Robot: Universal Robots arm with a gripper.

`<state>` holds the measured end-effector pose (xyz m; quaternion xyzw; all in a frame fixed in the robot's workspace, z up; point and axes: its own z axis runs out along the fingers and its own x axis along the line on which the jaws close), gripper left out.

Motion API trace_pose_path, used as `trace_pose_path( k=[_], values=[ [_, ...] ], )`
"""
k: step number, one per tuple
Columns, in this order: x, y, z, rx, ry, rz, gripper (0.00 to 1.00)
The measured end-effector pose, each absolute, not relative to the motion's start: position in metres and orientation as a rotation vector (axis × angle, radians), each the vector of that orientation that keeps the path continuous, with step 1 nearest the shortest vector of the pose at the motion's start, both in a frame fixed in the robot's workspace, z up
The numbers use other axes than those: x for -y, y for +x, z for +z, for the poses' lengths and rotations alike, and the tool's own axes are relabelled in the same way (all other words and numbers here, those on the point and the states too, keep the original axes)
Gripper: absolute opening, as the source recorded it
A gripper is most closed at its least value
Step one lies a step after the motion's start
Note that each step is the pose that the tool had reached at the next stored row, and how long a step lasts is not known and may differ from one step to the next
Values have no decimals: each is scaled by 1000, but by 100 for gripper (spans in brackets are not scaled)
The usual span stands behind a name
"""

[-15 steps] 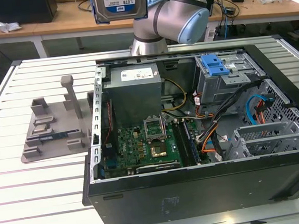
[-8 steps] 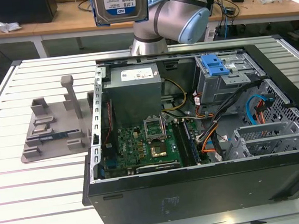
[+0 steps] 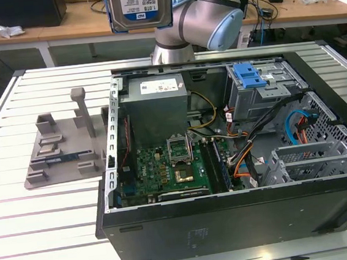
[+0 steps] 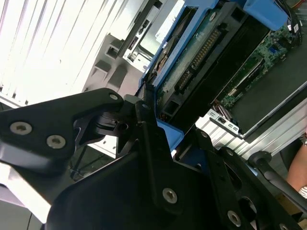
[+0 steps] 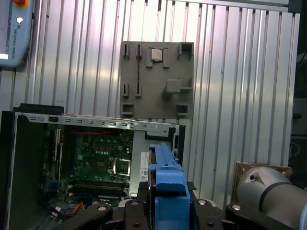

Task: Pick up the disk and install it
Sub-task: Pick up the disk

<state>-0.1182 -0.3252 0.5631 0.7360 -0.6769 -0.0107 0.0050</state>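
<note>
The disk (image 3: 139, 7) is a flat silver drive with a white-and-blue label and blue rails along its edges. It hangs upright in the air, well above the case (image 3: 231, 213), with its label facing the exterior view. The second wrist view shows its circuit-board side (image 4: 201, 57).

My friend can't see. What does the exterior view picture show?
A silver robot arm holds the disk up high, and below it an open computer case lies on a white slatted table. A grey holder plate sits beside the case, on the exterior view's left.
</note>
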Motion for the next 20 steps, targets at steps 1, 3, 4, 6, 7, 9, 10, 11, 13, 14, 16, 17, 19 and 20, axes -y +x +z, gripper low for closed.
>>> trace_pose_path(
  k=[1,3,4,6,7,9,10,11,13,14,16,17,19,20],
  values=[
    [326,-118,562,2120,2305,-34,37],
    [326,-118,561,2120,2305,-34,37],
    [327,-118,561,2120,2305,-33,37],
    [327,-118,559,2120,2305,-34,37],
    [328,-118,559,2120,2305,-33,37],
    [329,-118,557,2120,2305,-34,37],
    [329,-118,556,2120,2305,-34,37],
    [330,-118,556,2120,2305,-34,37],
    [331,-118,554,2120,2305,-34,37],
    [332,-118,553,2120,2305,-34,37],
    [333,-118,551,2120,2305,-34,37],
    [334,-118,550,2120,2305,-33,37],
    [334,-117,547,2120,2305,-34,37],
    [335,-117,547,2120,2305,-34,37]
  ],
)
